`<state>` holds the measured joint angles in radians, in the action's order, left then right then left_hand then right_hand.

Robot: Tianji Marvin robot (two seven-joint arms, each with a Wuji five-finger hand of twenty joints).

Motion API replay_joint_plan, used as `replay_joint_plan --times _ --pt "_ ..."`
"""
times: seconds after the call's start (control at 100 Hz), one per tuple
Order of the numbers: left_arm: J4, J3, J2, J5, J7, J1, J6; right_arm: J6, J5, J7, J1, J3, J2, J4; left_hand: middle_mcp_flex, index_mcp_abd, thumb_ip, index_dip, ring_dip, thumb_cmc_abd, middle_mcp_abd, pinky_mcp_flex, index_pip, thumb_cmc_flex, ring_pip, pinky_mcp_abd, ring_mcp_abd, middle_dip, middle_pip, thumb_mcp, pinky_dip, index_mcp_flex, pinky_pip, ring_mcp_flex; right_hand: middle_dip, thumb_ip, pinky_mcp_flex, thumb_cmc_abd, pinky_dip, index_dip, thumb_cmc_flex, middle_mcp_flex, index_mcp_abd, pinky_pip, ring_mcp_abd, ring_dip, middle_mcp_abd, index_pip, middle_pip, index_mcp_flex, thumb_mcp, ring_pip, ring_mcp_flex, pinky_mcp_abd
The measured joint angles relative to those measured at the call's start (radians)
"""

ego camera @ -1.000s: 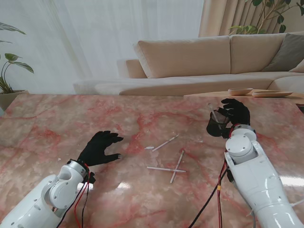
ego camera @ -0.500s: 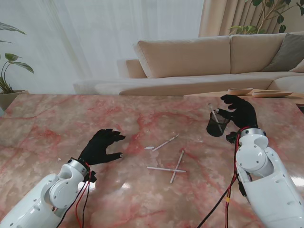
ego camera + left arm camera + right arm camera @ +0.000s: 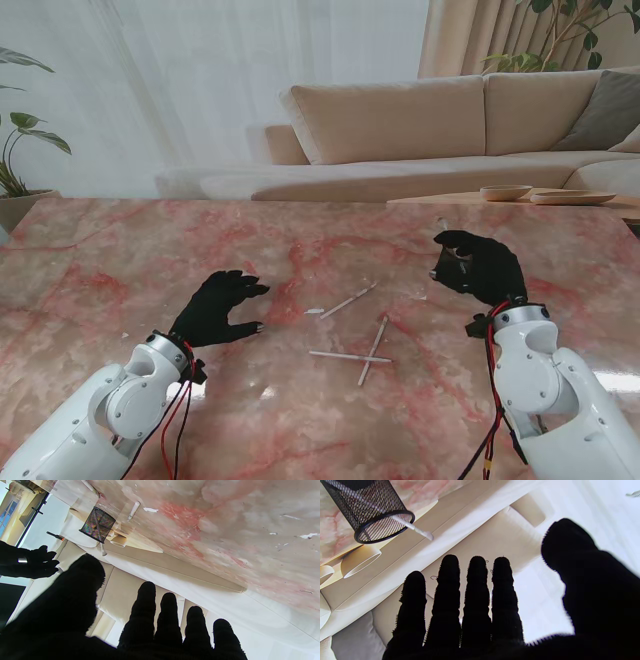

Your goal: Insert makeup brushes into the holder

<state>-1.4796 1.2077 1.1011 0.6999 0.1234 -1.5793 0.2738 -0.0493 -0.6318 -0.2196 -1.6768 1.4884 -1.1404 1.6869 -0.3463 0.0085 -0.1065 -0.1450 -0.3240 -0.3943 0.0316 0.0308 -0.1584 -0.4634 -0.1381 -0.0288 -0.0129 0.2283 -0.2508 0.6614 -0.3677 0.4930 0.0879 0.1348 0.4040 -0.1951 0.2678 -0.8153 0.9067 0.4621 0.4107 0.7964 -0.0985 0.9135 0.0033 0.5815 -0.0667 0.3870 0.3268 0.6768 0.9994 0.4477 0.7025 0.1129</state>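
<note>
Our stand cam sits high behind us, facing forward and down over the bench toward the sofa. Both wrist cams look along the fingers, close in, pictures inverted. All three share the mesh holder and sofa.

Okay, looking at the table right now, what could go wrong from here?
1. The right hand hovers open right beside the mesh holder; a careless sweep might tip it and spill the one brush leaning inside.
2. Two of the three loose brushes on the table lie crossed, so lifting one may drag the other.
3. They are thin and flat on the marble, likely hard for the open left hand to pinch.
</note>
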Motion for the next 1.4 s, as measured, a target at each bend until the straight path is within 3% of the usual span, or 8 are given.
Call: replay_joint_plan --times 0.17,0.4,0.49,0.56,0.76,0.88,1.07,1.4 --pt "-0.010 0.001 0.000 0.003 0.002 -0.007 0.004 -0.019 -0.068 0.005 -0.043 -0.023 0.010 0.022 0.000 0.000 0.000 0.000 0.000 0.000 0.000 0.000 0.000 0.000 0.000 0.000 0.000 0.000 0.000 0.000 0.000 0.000 0.000 0.000 0.046 0.000 0.009 -0.014 0.000 0.040 0.000 0.035 0.000 -0.005 -0.003 0.001 -0.002 0.035 0.032 0.021 0.016 0.010 0.009 -0.006" --pt "-0.019 0.005 0.000 0.005 0.006 -0.016 0.010 -0.009 -0.175 0.038 -0.074 -0.075 0.033 0.035 0.000 0.000 0.000 0.000 0.000 0.000 0.000 0.000 0.000 0.000 0.000 0.000 0.000 0.000 0.000 0.000 0.000 0.000 0.000 0.000 0.075 0.000 -0.210 -0.027 0.000 0.139 -0.001 -0.290 -0.010 -0.172 -0.038 0.015 -0.003 0.042 -0.022 0.021 0.031 0.014 -0.379 -0.108" --pt "-0.021 0.006 0.000 0.007 0.007 -0.017 0.012 0.036 -0.276 0.031 -0.078 -0.112 0.040 0.036 0.000 0.000 0.000 0.000 0.000 0.000 0.000 0.000 0.000 0.000 0.000 0.000 0.000 0.000 0.000 0.000 0.000 0.000 0.000 0.000 0.075 0.000 -0.255 -0.027 0.000 0.167 -0.012 -0.382 -0.023 -0.209 -0.052 0.020 -0.003 0.045 -0.034 0.013 0.032 0.019 -0.463 -0.138" --pt "-0.023 0.007 0.000 0.007 0.008 -0.019 0.013 0.082 -0.291 0.033 -0.078 -0.146 0.047 0.039 0.000 0.000 0.000 0.000 0.000 0.000 0.000 0.000 0.000 0.000 0.000 0.000 0.000 0.000 0.000 0.000 0.000 0.000 0.000 0.000 0.075 0.000 -0.284 -0.027 0.000 0.188 -0.012 -0.442 -0.024 -0.225 -0.061 0.013 -0.003 0.045 -0.039 0.005 0.032 0.025 -0.520 -0.151" --pt "-0.027 0.011 0.001 0.008 0.013 -0.024 0.019 0.135 -0.271 0.037 -0.048 -0.259 0.053 0.019 0.000 0.000 0.000 0.000 0.000 0.000 0.000 0.000 0.000 0.000 0.000 0.000 0.000 0.000 0.000 0.000 0.000 0.000 0.000 0.000 0.075 0.000 -0.313 -0.027 0.000 0.230 -0.011 -0.525 -0.038 -0.248 -0.064 -0.047 -0.003 0.046 -0.038 -0.001 0.041 -0.052 -0.535 -0.168" --pt "-0.032 0.019 0.001 0.008 0.015 -0.029 0.024 0.188 -0.273 0.036 -0.025 -0.311 0.052 0.002 0.000 0.000 0.000 0.000 0.000 0.000 0.000 0.000 0.000 0.000 0.000 0.000 0.000 0.000 0.000 0.000 0.000 0.000 0.000 0.000 0.075 0.064 -0.330 -0.027 0.002 0.260 -0.010 -0.544 -0.038 -0.261 -0.072 -0.063 -0.003 0.046 -0.038 -0.001 0.093 -0.119 -0.546 -0.178" --pt "-0.039 0.034 0.002 0.013 0.020 -0.043 0.033 0.262 -0.339 0.038 0.003 -0.386 0.052 -0.023 0.000 0.000 0.000 0.000 0.000 0.000 0.000 0.000 0.000 0.000 0.000 0.000 0.000 0.000 0.000 0.000 0.000 0.000 0.000 0.000 0.074 0.064 -0.334 -0.049 0.014 0.271 -0.009 -0.564 -0.025 -0.261 -0.072 -0.064 -0.003 0.046 -0.038 0.001 0.136 -0.153 -0.546 -0.181" --pt "-0.036 0.036 0.002 0.014 0.036 -0.049 0.042 0.319 -0.319 0.035 0.026 -0.475 0.052 -0.048 0.000 0.000 0.000 0.000 0.000 0.000 0.000 0.000 0.000 0.000 0.000 0.000 0.000 0.000 0.000 0.000 0.000 0.000 0.000 0.000 0.073 0.064 -0.336 -0.050 0.027 0.282 -0.010 -0.564 -0.003 -0.261 -0.072 -0.064 -0.002 0.046 -0.038 0.001 0.125 -0.160 -0.546 -0.182"
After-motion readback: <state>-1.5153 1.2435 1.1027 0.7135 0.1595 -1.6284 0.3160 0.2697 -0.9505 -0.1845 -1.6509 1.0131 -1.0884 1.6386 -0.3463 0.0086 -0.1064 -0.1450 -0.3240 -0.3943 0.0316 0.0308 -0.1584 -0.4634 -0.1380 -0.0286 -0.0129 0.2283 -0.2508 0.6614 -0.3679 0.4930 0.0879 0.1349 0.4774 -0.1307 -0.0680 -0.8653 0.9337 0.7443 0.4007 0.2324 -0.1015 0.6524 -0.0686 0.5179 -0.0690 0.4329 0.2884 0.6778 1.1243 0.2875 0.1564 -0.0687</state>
